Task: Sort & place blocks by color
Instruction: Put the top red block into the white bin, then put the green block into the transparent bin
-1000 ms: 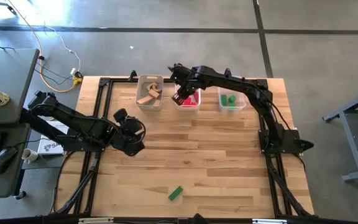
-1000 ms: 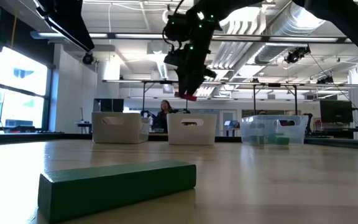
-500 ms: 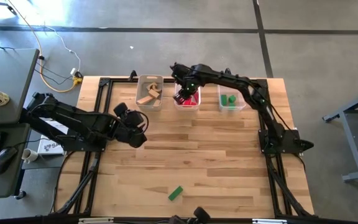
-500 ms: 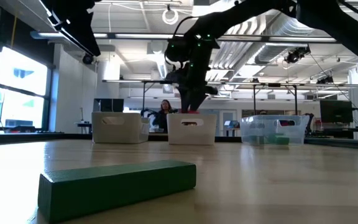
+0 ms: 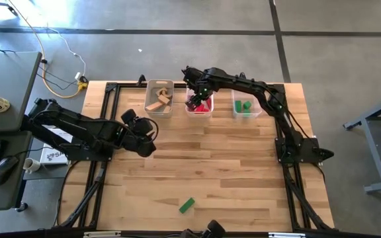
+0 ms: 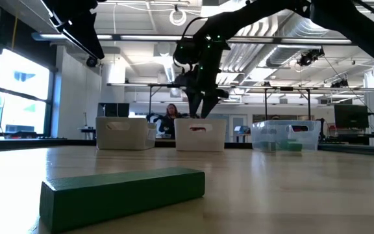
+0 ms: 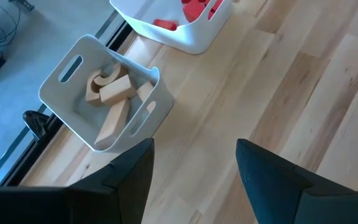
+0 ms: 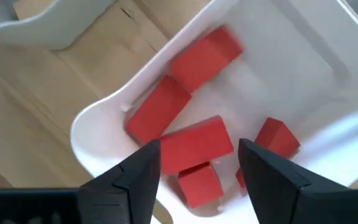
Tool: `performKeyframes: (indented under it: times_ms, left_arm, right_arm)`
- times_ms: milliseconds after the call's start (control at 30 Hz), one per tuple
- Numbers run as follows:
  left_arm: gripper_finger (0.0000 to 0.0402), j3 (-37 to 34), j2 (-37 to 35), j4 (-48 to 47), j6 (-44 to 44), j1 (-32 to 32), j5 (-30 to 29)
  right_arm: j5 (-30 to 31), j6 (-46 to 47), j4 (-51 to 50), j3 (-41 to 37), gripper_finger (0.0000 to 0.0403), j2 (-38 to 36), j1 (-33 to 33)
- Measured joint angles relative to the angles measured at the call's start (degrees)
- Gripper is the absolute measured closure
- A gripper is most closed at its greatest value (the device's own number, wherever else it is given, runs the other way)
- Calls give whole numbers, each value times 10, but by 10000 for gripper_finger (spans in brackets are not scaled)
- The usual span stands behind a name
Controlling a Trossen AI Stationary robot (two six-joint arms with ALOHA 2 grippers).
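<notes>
Right gripper (image 5: 196, 99) hovering over middle bin (image 5: 199, 104), red blocks (image 5: 202, 106) lying directly beneath it. Bin with plain wood blocks (image 5: 157, 100) sitting just beside this gripper on one side, bin with green blocks (image 5: 244, 106) near on other side. Left gripper (image 5: 145, 137) waiting over bare table (image 5: 230, 172), near wood-block bin. Single green block (image 5: 187, 205) lying well apart from both grippers, near table's front edge.

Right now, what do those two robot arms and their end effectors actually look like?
Both are dark, nearly black jointed arms built from slim tube-like links with bulkier rounded joints. The left end effector ends in two broad, flat, matte black fingers with angled edges, and the right end effector has the same pair. Small green lights glow on the right arm's wrist in the low view.
</notes>
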Motion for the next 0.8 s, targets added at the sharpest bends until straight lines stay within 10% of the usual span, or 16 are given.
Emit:
performKeyframes:
  times_ms: [800]
  left_arm:
    - [188,0,0,-5,-71,0,105]
  right_arm:
    - [-5,80,-27,1,210,-76,157]
